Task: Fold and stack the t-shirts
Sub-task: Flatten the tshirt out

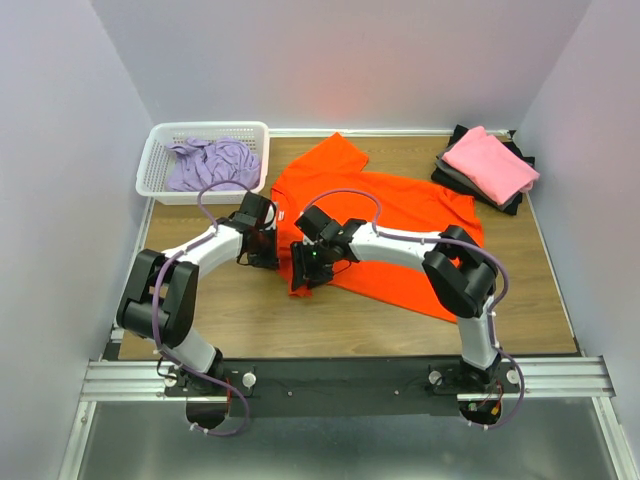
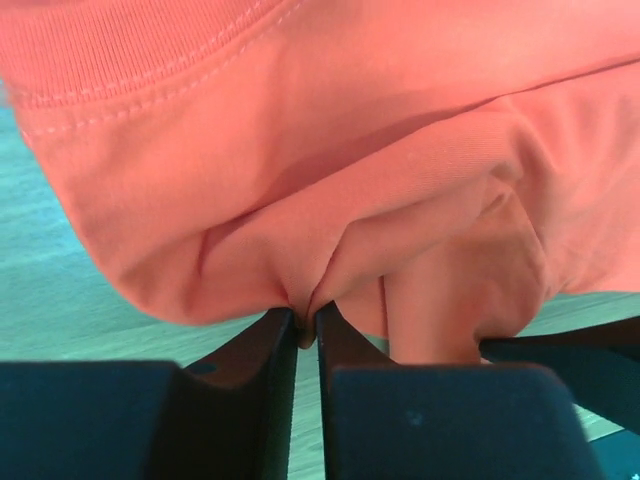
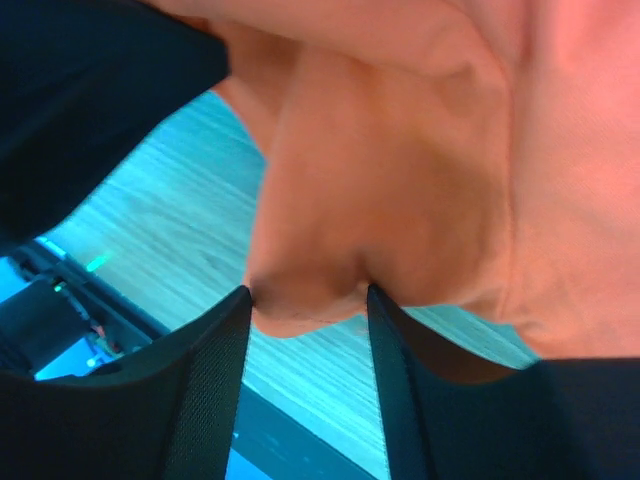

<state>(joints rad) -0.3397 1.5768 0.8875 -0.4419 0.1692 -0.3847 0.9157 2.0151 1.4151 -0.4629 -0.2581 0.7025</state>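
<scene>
A bright orange t-shirt [image 1: 400, 215] lies spread in the middle of the wooden table. My left gripper [image 1: 268, 258] is at its left edge, shut on a pinched fold of the orange cloth [image 2: 300, 200], near a stitched hem. My right gripper [image 1: 303, 283] is at the shirt's near-left edge. Its jaws stand a little apart, closing around loose orange cloth [image 3: 400, 180] but not yet gripping it. A pink t-shirt [image 1: 490, 165] lies folded on dark folded shirts [image 1: 455, 175] at the back right. A lavender t-shirt [image 1: 212, 165] lies crumpled in the basket.
The white lattice basket [image 1: 205, 128] stands at the back left. Grey walls close in the table on three sides. Bare wood [image 1: 250, 320] shows in front of the orange shirt, and the metal rail [image 1: 350, 375] runs along the near edge.
</scene>
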